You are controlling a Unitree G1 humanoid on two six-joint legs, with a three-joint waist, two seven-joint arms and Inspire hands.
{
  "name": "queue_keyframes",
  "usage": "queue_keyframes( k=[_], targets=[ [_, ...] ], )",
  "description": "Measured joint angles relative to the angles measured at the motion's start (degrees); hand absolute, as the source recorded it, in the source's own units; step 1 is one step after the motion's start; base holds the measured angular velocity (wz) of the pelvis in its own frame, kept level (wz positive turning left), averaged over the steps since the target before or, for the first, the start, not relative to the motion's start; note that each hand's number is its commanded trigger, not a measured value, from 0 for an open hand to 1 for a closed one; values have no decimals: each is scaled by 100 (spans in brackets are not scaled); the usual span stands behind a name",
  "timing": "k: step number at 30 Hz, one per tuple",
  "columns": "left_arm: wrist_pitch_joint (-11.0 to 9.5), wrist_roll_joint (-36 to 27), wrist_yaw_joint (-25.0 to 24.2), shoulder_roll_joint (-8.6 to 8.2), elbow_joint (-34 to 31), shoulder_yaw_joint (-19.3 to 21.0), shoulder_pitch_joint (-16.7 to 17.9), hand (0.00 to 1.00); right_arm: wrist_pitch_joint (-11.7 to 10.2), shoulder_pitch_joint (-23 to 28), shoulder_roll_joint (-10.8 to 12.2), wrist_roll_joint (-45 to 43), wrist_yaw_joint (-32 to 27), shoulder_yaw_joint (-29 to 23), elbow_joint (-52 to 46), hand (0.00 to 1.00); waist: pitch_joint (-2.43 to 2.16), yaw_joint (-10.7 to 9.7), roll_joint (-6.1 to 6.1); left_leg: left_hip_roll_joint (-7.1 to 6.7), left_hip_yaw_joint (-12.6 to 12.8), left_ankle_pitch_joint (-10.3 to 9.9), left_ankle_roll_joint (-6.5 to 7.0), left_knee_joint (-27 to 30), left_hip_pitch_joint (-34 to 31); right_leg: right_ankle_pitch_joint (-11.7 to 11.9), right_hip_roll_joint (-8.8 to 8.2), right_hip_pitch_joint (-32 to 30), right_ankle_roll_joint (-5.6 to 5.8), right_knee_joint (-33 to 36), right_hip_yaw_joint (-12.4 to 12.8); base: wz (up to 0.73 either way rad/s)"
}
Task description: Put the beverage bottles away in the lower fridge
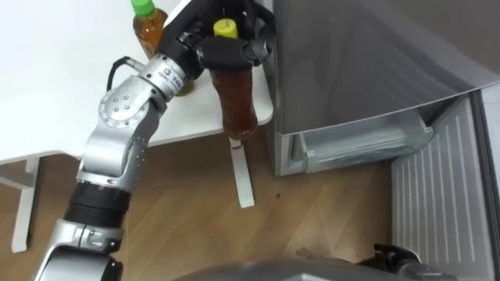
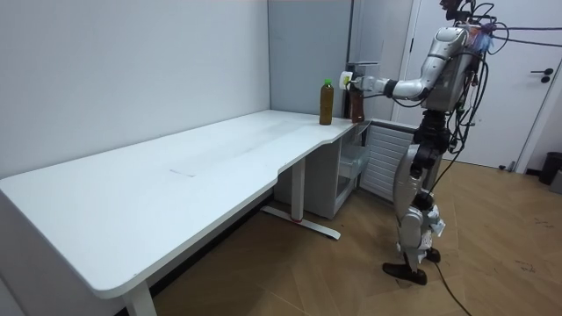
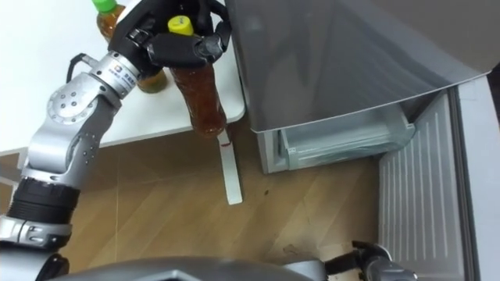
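Grips the yellow-capped bottle high up with the left hand, fingers and thumb curled round the shoulder just under the cap. Looks nearly full of dark reddish tea, so probably fairly heavy for its size and bottom-weighted under so high a hold; expect some swing on the way down. Seems to be thin clear plastic: stiff enough while full and capped, but smooth, possibly slick, and likely to dent under a hard squeeze or slide through a loose one. Best held snug beneath the cap's flare, as here, or taken lower round the body, nearer the weight. Sits at the near right corner of the desk, just beside the grey fridge; cannot tell whether lifted clear of the top or touching it. Leaves a green-capped bottle upright on the desk, just left of and farther than the held one, untouched, of similar build and probably the same handling. Faces, lower and to the right, the fridge's lower compartment with its door swung open toward the near right. Calls for a long drop from desk height: stay upright, steer clear of the fridge's corner, set down gently. Holds the right hand low at the near edge, open and moving. Stands at the desk's end by the fridge, left arm stretched forward.
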Motion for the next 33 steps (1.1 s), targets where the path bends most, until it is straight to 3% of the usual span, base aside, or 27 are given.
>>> queue_keyframes(
  k=[7,13,19,21,22,23,24,25,26,28,33],
  targets=[
    [-2,-9,51,-174,-18,-9,20,100,-215,-22,224,-113,160,302,-1054,0,-3,329,-8,14,17,0,0,-10,34,0,7,-8,0,2,99,-6],
    [-7,-20,82,-298,-670,-20,140,100,-269,22,285,-370,578,891,-2038,0,-2,603,-45,14,-32,1,-1,-53,123,0,10,24,0,18,124,-3],
    [-98,-97,0,-351,-936,-477,339,100,-289,89,290,-428,1049,1405,-3147,0,9,714,-42,11,-447,3,-3,-165,303,-1,43,87,3,208,88,5],
    [-98,-122,3,-369,-934,-602,402,100,-378,85,292,-413,1152,1443,-3331,0,24,738,-26,70,-639,22,-20,-245,390,-8,75,7,14,443,94,-2],
    [-104,-124,2,-344,-917,-703,419,100,-406,91,298,-400,1230,1468,-3428,0,65,774,42,161,-998,32,-27,-266,444,-100,138,-200,43,734,193,-24],
    [-198,-140,-4,-287,-925,-700,478,100,-422,71,323,-406,1290,1534,-3579,0,72,843,13,165,-1295,26,-44,-227,396,19,195,-385,-26,237,506,-34],
    [-238,-142,-8,-293,-912,-663,518,100,-434,76,317,-405,1330,1580,-3681,0,103,856,22,166,-1368,-1,-79,-206,369,215,204,-463,-170,104,513,-14],
    [-234,-135,6,-293,-915,-643,613,100,-448,109,337,-403,1411,1649,-3838,0,64,734,34,174,-1308,1,-116,-194,272,303,194,-399,-170,72,329,27],
    [-206,-135,-55,-292,-915,-662,633,100,-447,110,320,-373,1529,1687,-3928,0,69,627,51,202,-1129,7,-127,-225,229,305,198,-415,-171,99,257,40],
    [-204,-137,-226,-307,-960,-661,694,100,-420,110,308,-305,1707,1705,-4026,0,73,621,24,219,-790,26,-144,-277,243,303,223,-414,-171,99,260,13],
    [-205,-130,-470,-298,-1069,-680,730,100,-371,125,221,-139,2311,1918,-4653,0,77,735,-53,200,-734,28,-146,-237,255,302,236,-417,-171,92,255,0]
  ],
)
